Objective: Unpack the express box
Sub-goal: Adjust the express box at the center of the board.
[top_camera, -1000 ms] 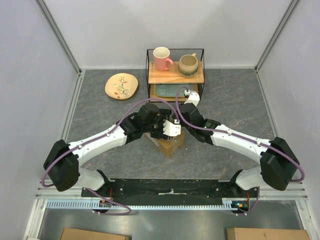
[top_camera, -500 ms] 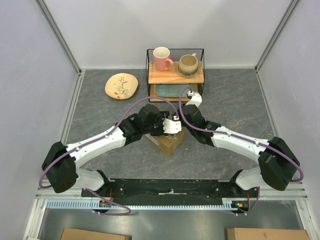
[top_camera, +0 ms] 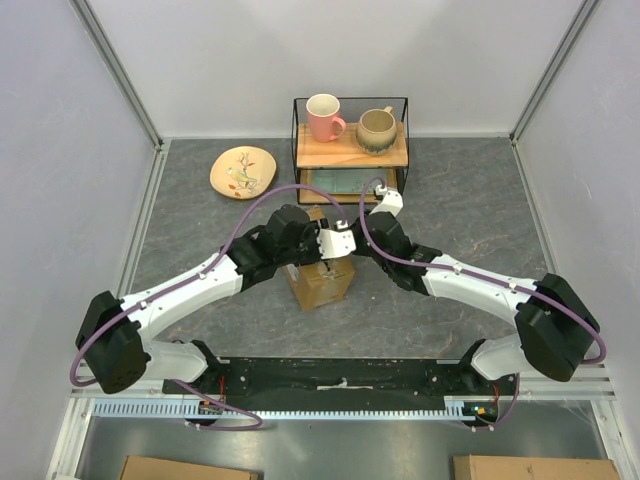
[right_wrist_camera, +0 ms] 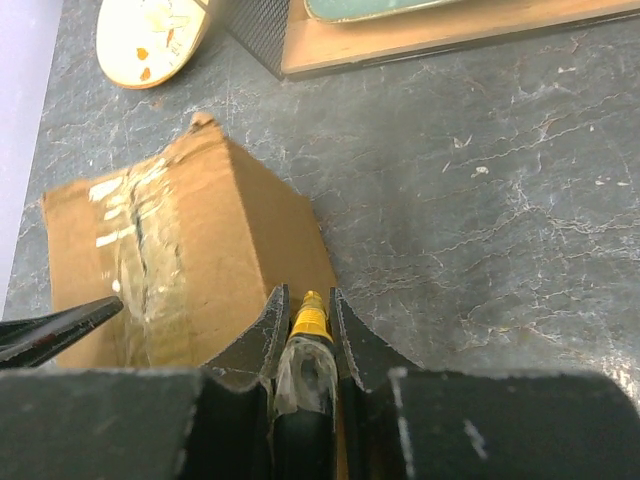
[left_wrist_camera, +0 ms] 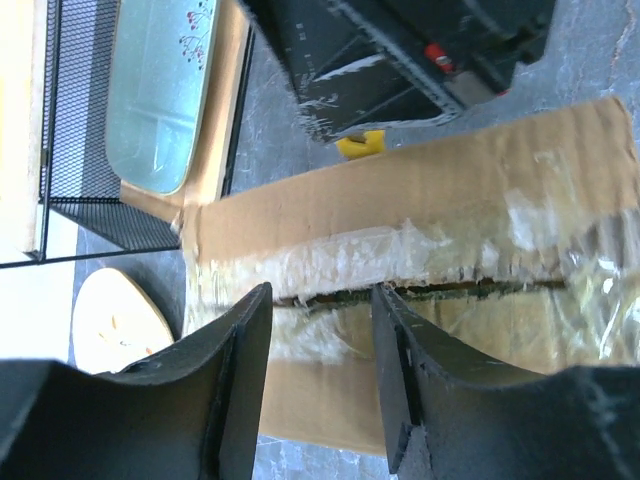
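As right claw (right_wrist_camera: 307, 296) pinches a yellow tool (right_wrist_camera: 311, 320), spread left claw (left_wrist_camera: 320, 296) faces the taped brown express box (left_wrist_camera: 450, 180).

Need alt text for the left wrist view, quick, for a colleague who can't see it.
The left gripper hangs open over the express box, its dark fingers straddling the ragged clear-taped seam. Past the box's far edge a yellow-tipped tool shows, and a teal plate lies in a wire rack at upper left.

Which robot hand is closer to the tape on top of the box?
Left. The left gripper hangs right over the tape on the express box, fingers apart. The right gripper sits by the box's side, shut on a yellow-tipped tool.
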Tool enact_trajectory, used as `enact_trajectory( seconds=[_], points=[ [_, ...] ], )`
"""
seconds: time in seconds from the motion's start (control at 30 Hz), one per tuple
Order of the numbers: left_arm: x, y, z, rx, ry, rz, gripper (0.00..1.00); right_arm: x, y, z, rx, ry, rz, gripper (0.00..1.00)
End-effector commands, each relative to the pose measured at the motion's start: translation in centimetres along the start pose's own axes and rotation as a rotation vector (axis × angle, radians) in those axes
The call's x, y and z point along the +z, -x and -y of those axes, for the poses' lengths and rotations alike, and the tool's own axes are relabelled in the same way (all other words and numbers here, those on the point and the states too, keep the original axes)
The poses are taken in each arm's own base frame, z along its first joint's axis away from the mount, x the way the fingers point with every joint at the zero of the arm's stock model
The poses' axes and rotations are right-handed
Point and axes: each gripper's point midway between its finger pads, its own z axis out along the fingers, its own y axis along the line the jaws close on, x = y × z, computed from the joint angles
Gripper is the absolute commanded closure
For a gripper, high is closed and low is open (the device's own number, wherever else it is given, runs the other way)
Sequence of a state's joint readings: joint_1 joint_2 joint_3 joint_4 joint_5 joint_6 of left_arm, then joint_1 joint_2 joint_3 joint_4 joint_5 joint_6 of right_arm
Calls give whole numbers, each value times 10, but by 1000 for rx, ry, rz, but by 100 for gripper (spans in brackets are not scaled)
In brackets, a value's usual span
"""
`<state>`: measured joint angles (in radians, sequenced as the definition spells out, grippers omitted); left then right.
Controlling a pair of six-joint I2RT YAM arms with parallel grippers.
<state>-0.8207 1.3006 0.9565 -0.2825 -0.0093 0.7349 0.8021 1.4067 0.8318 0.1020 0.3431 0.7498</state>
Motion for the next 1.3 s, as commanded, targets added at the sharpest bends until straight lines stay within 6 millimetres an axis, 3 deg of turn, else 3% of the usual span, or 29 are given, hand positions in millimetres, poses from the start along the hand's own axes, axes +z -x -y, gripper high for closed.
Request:
enact_trajectory(
  seconds=[0.0, 0.27, 0.5, 0.63, 0.73, 0.8, 0.83, 0.9, 0.93, 1.0, 1.03, 1.07, 1.17, 1.27],
  points=[
    [-17, 24, -37, -93, 123, 76, 52, -5, -27, 4, -8, 11, -90, 100],
    [-24, 24, -30, -210, 65, 112, 60, -8, -30, 6, -6, 18, -97, 100],
    [-24, 4, -16, -247, 32, 84, 70, -22, -7, 9, -39, -8, -43, 100],
    [-35, -9, -33, -248, 79, 54, 76, -30, 1, 14, -49, -26, -28, 100],
    [-54, -18, -64, -258, 152, 41, 78, -32, 2, 18, -50, -40, -30, 100],
    [-64, -22, -79, -275, 170, 55, 75, -34, 3, 18, -50, -38, -28, 100],
    [-68, -42, -87, -298, 187, 7, 69, -35, 4, 18, -55, -37, -28, 100],
    [-69, -62, -89, -324, 171, -37, 60, -38, 8, 14, -63, -17, -22, 100],
    [-70, -84, -93, -367, 175, -78, 57, -41, 9, 10, -88, 10, -26, 100],
    [-66, -102, -83, -421, 125, -93, 56, -50, 20, -3, -100, 84, 10, 100],
    [-65, -115, -82, -454, 124, -115, 56, -54, 16, -6, -152, 125, -8, 100],
    [-62, -122, -77, -470, 105, -125, 56, -63, 32, -25, -160, 209, 55, 100],
    [-56, -130, -73, -513, 76, -127, 56, -89, 42, -63, -337, 375, 138, 100],
    [-53, -118, -79, -548, 49, -78, 55, -115, 30, -110, -517, 533, 191, 100]
  ],
)
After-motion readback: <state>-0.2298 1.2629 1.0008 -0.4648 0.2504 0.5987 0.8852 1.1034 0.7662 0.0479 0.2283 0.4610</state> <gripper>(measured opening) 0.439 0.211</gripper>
